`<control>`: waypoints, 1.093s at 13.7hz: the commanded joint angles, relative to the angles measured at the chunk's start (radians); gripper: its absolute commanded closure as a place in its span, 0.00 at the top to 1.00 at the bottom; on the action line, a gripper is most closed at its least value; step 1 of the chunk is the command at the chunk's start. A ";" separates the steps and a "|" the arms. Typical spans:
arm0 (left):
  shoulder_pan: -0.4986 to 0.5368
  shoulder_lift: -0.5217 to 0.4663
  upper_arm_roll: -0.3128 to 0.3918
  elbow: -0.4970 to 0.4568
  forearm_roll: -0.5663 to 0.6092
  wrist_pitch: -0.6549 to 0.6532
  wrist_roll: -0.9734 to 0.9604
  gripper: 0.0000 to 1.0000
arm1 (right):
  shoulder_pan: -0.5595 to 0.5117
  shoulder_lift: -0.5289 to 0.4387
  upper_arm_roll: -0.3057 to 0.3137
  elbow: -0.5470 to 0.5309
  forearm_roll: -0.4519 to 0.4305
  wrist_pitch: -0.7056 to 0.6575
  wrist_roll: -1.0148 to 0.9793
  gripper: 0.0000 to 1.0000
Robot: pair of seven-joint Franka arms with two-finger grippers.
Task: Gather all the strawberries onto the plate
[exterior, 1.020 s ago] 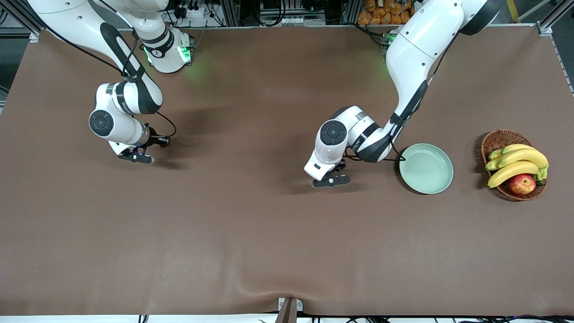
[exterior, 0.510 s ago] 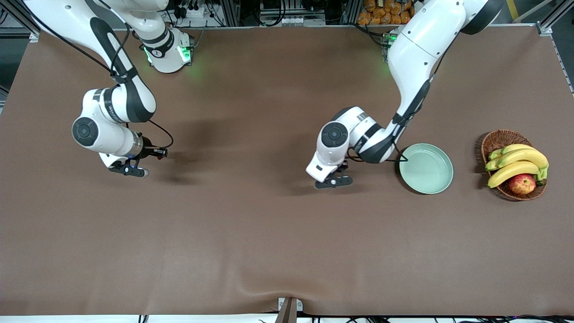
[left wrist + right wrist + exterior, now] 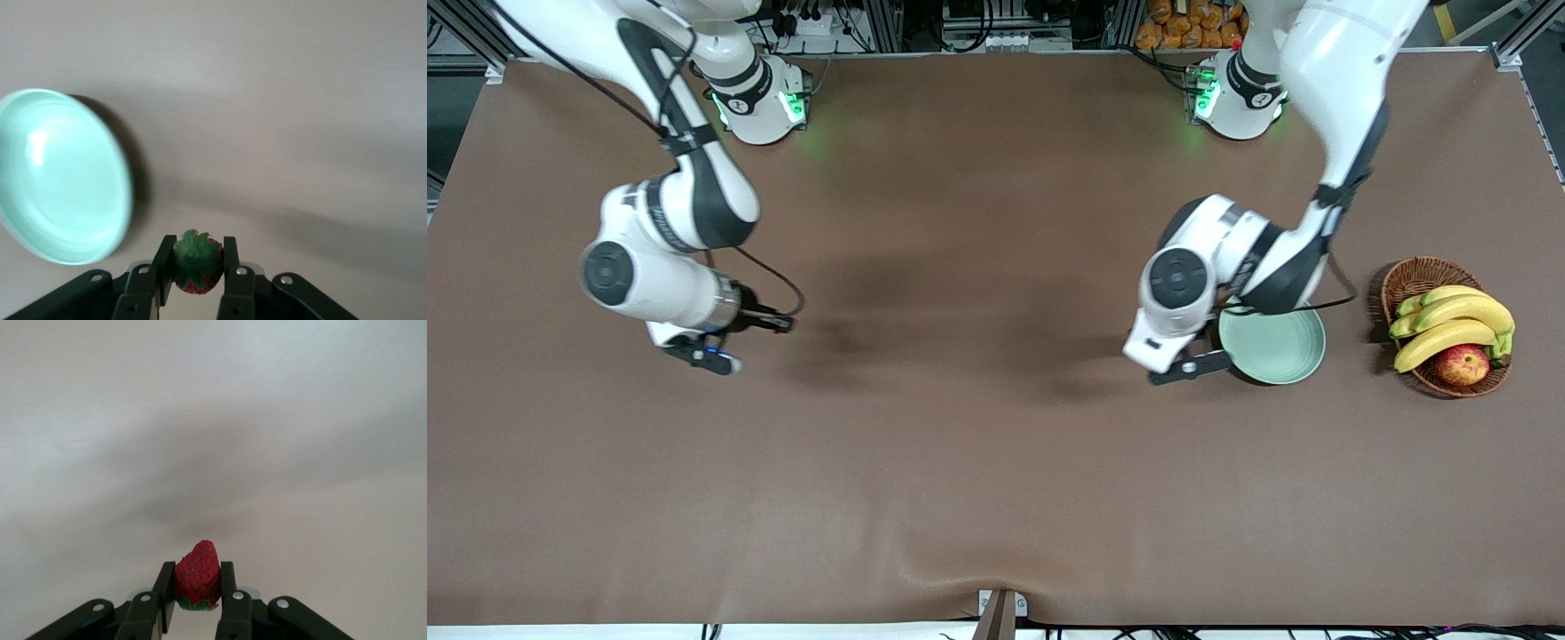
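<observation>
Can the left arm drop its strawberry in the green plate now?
Not yet. The left gripper, shut on a small red strawberry, hangs beside the rim of the round, pale mint-green plate, and nothing lies between them.

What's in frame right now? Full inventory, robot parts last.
plate: 1, pale mint green, on the table toward the left arm's end, no berries in it.
strawberries: 2 visible, red with green tops; one held in the left end effector, one held in the right end effector.
basket: 1, brown wicker, beside the plate, closer to the table's end.
bananas: 1 bunch, yellow, in the basket.
apple: 1, red-yellow, in the basket.
table: 1, brown cover.
left end effector: 1, black, beside the plate's edge.
right end effector: 1, black, over bare table at the right arm's end.
</observation>
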 commanded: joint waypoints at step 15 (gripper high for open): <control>0.318 -0.034 -0.015 -0.265 0.158 0.259 0.296 1.00 | 0.531 0.612 0.019 0.683 0.092 0.444 0.884 0.00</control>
